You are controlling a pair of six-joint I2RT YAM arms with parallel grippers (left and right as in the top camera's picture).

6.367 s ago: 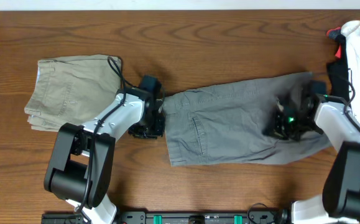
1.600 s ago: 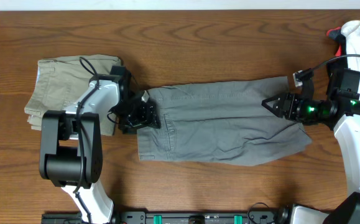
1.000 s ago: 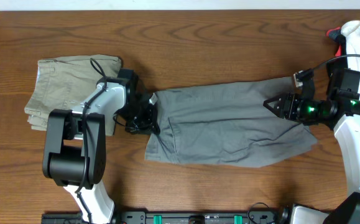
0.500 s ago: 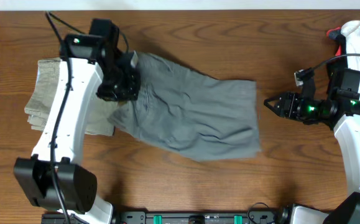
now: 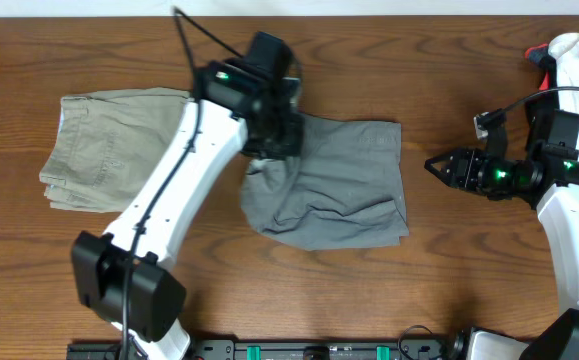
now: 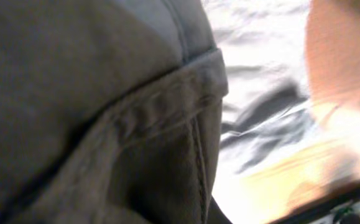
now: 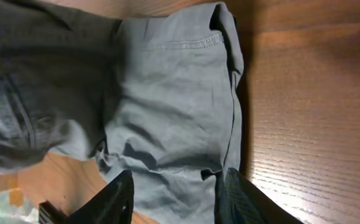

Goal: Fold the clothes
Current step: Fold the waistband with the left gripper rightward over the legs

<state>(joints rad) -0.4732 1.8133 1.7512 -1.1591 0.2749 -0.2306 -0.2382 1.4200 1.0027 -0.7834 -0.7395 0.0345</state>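
The clothes (image 5: 354, 190), a pair of medium-grey shorts, lie bunched in the middle of the table, one end lifted and doubled over the rest. My left gripper (image 5: 277, 135) is shut on that lifted end at the shorts' upper left. Its wrist view is filled by blurred grey fabric and a stitched seam (image 6: 167, 118), and its fingers are hidden. My right gripper (image 5: 432, 164) hovers open to the right of the shorts, a short gap away, holding nothing. In the right wrist view the shorts (image 7: 167, 93) lie ahead of the spread fingers (image 7: 114, 199).
Folded beige shorts (image 5: 109, 150) lie at the left. A white-and-black garment with a red bit (image 5: 574, 60) sits at the far right corner. The left arm (image 5: 169, 210) stretches diagonally across the wooden table (image 5: 449, 280).
My left gripper swept up and to the right with the shorts' end, doubling the garment over itself into a shorter heap. The right gripper opened, let go of the shorts' right end and rose.
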